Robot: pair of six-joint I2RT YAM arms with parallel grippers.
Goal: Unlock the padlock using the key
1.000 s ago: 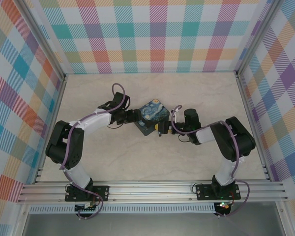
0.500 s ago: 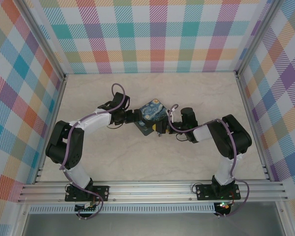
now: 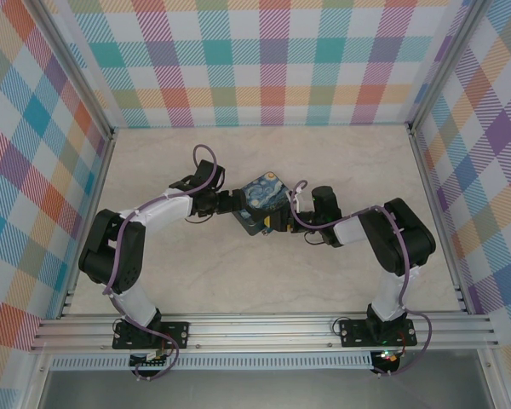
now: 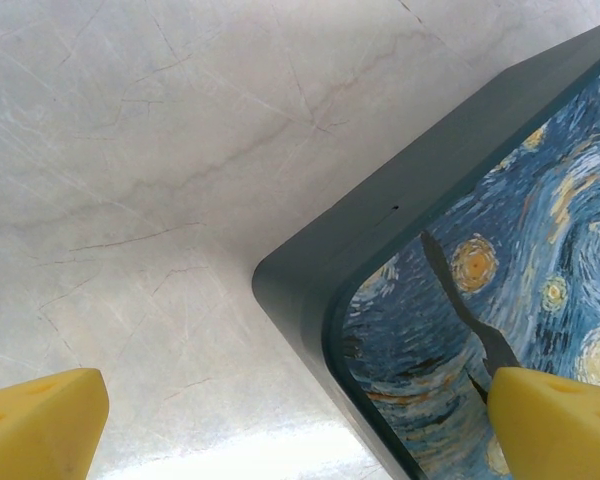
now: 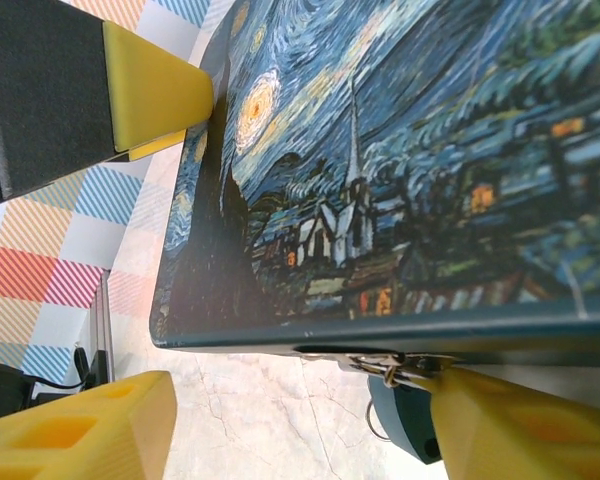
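The starry-night box [image 3: 264,196] lies mid-table between both arms. My left gripper [image 3: 235,205] stands open at its left corner, and that box corner [image 4: 310,290] sits between the yellow fingertips [image 4: 40,425]. My right gripper [image 5: 300,430] is open at the box's near edge. The teal padlock [image 5: 400,425] hangs from the silvery hasp [image 5: 385,368] under the box's front edge [image 5: 380,333]. It sits right against my right fingertip [image 5: 525,420], which partly hides it. A thin wire ring [image 5: 372,425] hangs by the padlock. I cannot make out the key.
The left gripper's black finger with its yellow pad [image 5: 155,90] shows at the box's far corner in the right wrist view. Bare marble tabletop [image 3: 238,281] lies in front of the box. Plaid walls [image 3: 264,60] close in the back and both sides.
My right gripper has slid left to the box's near edge while its jaws narrowed. The left jaws have widened a little at the box corner.
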